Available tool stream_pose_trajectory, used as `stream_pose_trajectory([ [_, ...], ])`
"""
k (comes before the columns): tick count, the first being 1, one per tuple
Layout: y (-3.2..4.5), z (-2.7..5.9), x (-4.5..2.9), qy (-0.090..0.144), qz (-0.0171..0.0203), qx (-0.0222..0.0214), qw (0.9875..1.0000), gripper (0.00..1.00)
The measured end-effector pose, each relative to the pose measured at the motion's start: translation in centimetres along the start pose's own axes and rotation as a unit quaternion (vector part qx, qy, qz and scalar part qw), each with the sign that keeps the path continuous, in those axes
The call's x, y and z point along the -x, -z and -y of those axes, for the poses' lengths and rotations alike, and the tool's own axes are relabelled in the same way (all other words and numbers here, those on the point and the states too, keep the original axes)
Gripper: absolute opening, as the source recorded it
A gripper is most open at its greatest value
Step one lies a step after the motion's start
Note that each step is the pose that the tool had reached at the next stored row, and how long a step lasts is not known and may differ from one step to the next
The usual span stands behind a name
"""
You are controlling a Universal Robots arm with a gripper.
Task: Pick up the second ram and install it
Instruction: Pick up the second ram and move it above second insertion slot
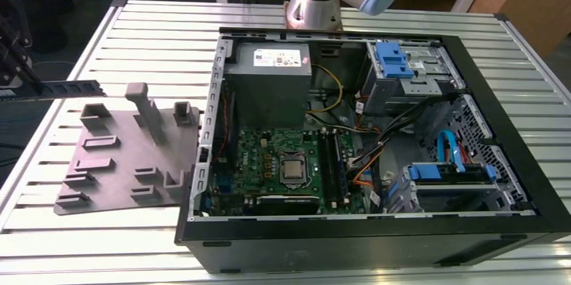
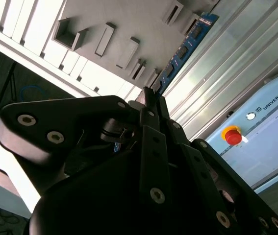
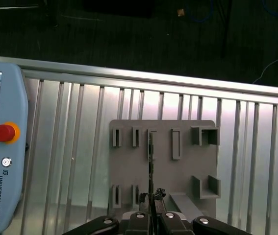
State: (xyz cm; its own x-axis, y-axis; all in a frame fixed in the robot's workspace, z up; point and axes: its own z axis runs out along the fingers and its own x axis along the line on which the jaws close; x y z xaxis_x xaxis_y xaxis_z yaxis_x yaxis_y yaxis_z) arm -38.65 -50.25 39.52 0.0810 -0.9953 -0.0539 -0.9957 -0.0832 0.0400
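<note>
**Item: second ram, held in the gripper beside the tray**

Black two-fingered gripper: fingers drawn narrow and clamped partway along the second ram, as is seen in both wrist views; the fingertips are pressed against the strip's two faces.

Second ram, a slim dark blue-green circuit strip with a row of black chips: held lengthwise and roughly level at the exterior view's far left, well apart from the computer case; in the second wrist view the strip is seen running out from the fingers with its chips in a line; in the first wrist view it is seen edge-on as a thin dark line against the tray; whether it touches the tray cannot be told.

Grey plastic tray with upright posts and slots: laid flat on the table, just beside the case on the exterior view's left.

Silver slatted metal table: bears the tray and the case.

Black open-sided computer case: laid on its side with the interior exposed; a wide green motherboard with a square silver processor is seen inside.

Pale blue teach pendant with a round red button: laid at the table's edge.

Silver arm base: mounted beyond the case.
</note>
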Motion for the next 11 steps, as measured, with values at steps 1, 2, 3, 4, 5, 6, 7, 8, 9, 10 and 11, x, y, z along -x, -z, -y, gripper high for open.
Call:
stream_pose_trajectory([
  [1,0.0,0.0,0.0,0.0,0.0,0.0,1.0,0.11],
  [2,0.01,0.0,0.0,0.0,0.0,0.0001,1.0,0.11],
  [3,0.01,0.0,0.0,0.0,0.0001,0.0,1.0,0.11],
  [4,0.01,0.0,0.0,0.0,0.0001,0.0,1.0,0.11],
  [5,0.01,0.0,0.0,0.0,0.0001,0.0,1.0,0.11],
  [6,0.01,0.0,0.0,0.0,0.0001,0.0,1.0,0.11],
  [7,0.01,0.0,0.0,0.0,0.0,0.0,1.0,0.11],
  [8,0.01,0.0,-0.01,0.0,0.0,0.0001,1.0,0.11],
  [9,0.01,0.04,-0.01,0.0,0.0,0.0,1.0,0.11],
  [10,0.02,0.12,-0.02,0.0,-0.0001,0.0001,1.0,0.11],
  [11,0.02,0.25,-0.03,0.0,-0.0001,0.0001,1.0,0.11],
])
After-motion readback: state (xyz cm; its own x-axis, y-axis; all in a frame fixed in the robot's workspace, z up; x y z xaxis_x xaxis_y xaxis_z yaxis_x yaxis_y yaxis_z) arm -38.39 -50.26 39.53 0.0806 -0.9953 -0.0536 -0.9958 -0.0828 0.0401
